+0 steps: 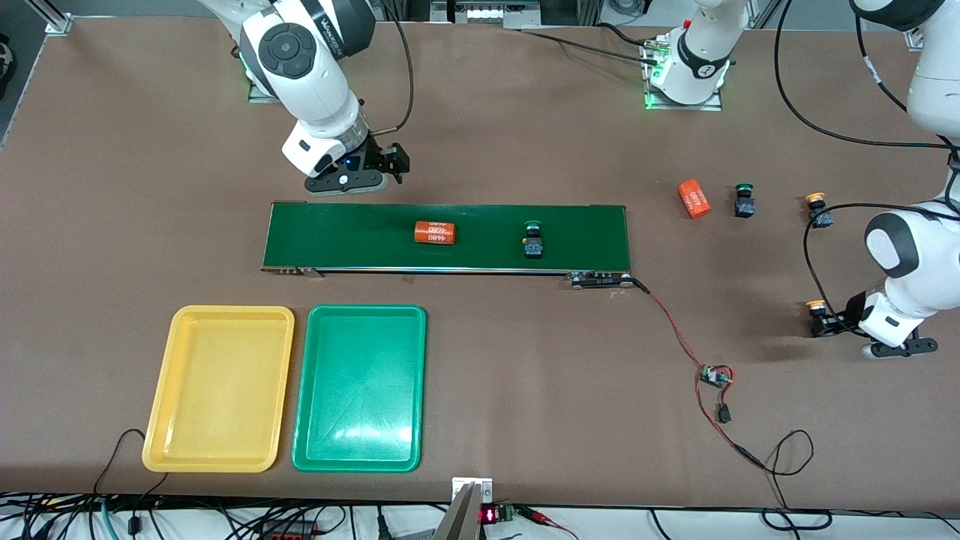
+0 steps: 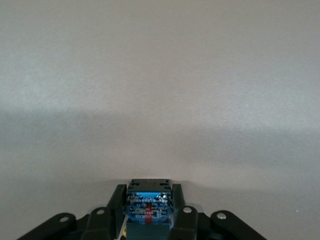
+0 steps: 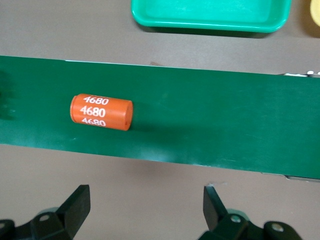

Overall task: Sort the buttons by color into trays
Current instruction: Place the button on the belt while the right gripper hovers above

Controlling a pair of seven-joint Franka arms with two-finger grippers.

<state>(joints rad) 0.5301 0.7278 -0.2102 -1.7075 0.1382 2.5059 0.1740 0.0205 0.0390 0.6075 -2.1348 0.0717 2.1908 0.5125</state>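
My left gripper (image 1: 825, 324) is down at the table near the left arm's end, fingers closed on a yellow-capped button (image 1: 817, 316), its blue body (image 2: 148, 206) pinched between them; my right gripper (image 1: 375, 169) waits, fingers spread wide and empty, beside the conveyor belt (image 1: 585, 232); on the belt: a green-capped button (image 1: 533, 241), an orange cylinder (image 1: 436, 232); yellow tray (image 1: 165, 390) and green tray (image 1: 416, 375) lie side by side, nearer the front camera.
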